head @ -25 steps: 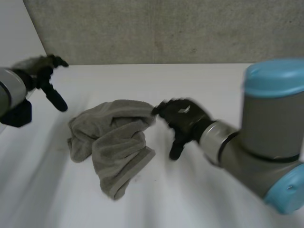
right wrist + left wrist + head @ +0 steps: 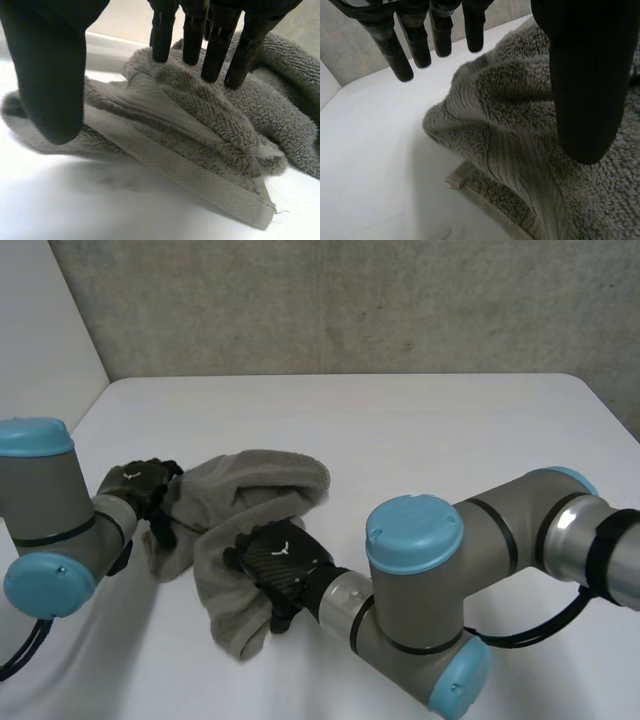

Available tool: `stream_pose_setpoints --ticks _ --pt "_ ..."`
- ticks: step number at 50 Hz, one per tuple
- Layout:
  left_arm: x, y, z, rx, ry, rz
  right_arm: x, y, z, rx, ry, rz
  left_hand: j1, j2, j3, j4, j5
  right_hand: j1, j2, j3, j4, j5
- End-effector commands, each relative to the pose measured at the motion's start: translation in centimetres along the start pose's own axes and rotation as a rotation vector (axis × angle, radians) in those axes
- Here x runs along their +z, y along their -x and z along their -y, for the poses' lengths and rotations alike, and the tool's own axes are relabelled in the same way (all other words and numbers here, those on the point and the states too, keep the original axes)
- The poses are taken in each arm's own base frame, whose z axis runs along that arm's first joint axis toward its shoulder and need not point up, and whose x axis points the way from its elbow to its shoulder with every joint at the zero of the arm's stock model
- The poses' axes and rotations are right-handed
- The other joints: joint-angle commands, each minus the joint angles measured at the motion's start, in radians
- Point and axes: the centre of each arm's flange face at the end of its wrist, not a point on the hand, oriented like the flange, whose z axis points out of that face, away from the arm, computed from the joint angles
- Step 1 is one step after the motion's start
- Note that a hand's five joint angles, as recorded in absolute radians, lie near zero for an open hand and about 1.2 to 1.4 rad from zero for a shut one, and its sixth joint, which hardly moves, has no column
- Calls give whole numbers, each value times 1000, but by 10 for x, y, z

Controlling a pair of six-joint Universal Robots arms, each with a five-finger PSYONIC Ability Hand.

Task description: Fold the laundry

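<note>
Noted: left hand (image 2: 148, 490) and right hand (image 2: 277, 558) sit open-fingered at the crumpled grey terry towel (image 2: 255, 485); closing here risks pinching several layers together.

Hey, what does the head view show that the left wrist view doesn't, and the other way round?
Head view adds the right hand resting on the towel's near fold, the right arm and the wall. Left wrist view adds the towel's hemmed edge up close. Shared: towel, table, left hand.
</note>
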Motion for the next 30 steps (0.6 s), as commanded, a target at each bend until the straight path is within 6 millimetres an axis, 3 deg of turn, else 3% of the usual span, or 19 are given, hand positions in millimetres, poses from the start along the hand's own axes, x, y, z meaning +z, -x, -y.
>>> stream_pose_setpoints --ticks 1,3,8,11,12,13,15,17,24,28,30 --pt "4 0 0 -3 -8 2 15 -11 -3 -18 -37 -96 317 320 320 319 330 521 467 460 469 480" --pt "7 -1 0 -1 -24 3 17 -12 -4 -21 -47 -108 542 545 545 544 555 638 585 578 586 598" --pt "9 -2 -4 0 -24 1 21 -14 -4 -26 -65 -116 646 649 649 648 659 724 671 664 672 684" --pt "10 -1 -5 -1 -24 4 22 -12 -8 -24 -56 -105 631 634 634 633 644 622 568 561 570 581" --pt "10 -1 -5 -1 -24 4 22 -13 -10 -20 -51 -105 631 634 634 633 644 479 426 419 427 439" --pt "9 -2 -5 0 -24 3 22 -13 -10 -20 -51 -105 622 625 625 624 636 478 424 418 426 437" --pt "9 -2 -4 0 -25 3 21 -13 -11 -19 -46 -107 622 625 625 624 636 136 82 76 84 95" --pt "9 -1 -3 -1 -28 6 21 -12 -11 -19 -43 -104 622 625 625 624 636 96 43 36 44 56" --pt "6 0 0 -1 -30 13 20 -12 -11 -18 -45 -109 648 652 652 651 662 158 104 98 106 117" --pt "3 0 1 -1 -30 14 23 -12 -13 -17 -49 -108 716 719 719 718 729 362 309 302 310 322" --pt "2 1 4 -1 -35 15 24 -12 -14 -18 -48 -105 865 868 868 867 878 504 451 444 452 464"
